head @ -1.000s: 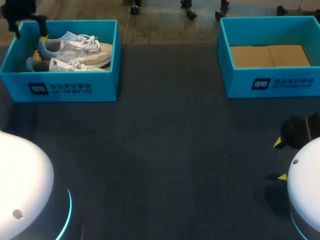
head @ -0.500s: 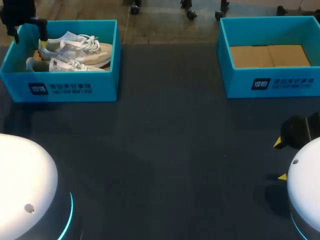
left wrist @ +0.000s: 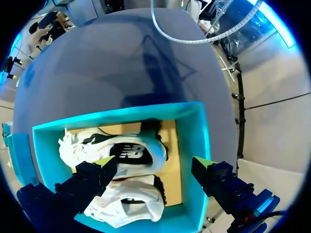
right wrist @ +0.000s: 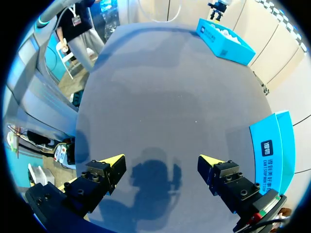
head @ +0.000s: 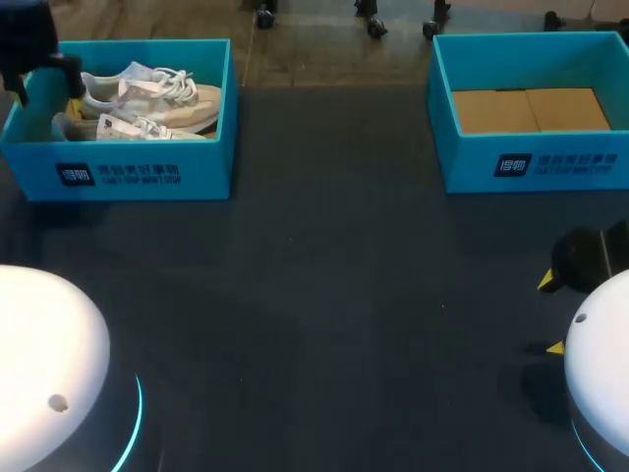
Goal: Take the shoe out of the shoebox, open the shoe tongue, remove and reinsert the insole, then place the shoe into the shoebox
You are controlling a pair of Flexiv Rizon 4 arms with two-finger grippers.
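A teal shoebox (head: 147, 175) stands at the table's far left with two white and beige shoes (head: 147, 93) lying side by side in it. My left gripper (head: 44, 84) hangs open above the box's left end. In the left wrist view my left gripper (left wrist: 154, 161) is over the heel end of the shoe with the dark logo (left wrist: 129, 153), not touching it. The second shoe (left wrist: 129, 204) lies beside it. My right gripper (head: 550, 314) stands open at the table's right edge. In its own view my right gripper (right wrist: 162, 159) is over bare table and holds nothing.
A second teal box (head: 531, 167) with a bare cardboard floor stands at the far right; its wall (right wrist: 272, 145) is close beside my right gripper. The dark table (head: 334, 295) stretches between the two boxes.
My left gripper has shifted a little to the left and lower over the shoebox's left end. The right arm and the shoes have not moved.
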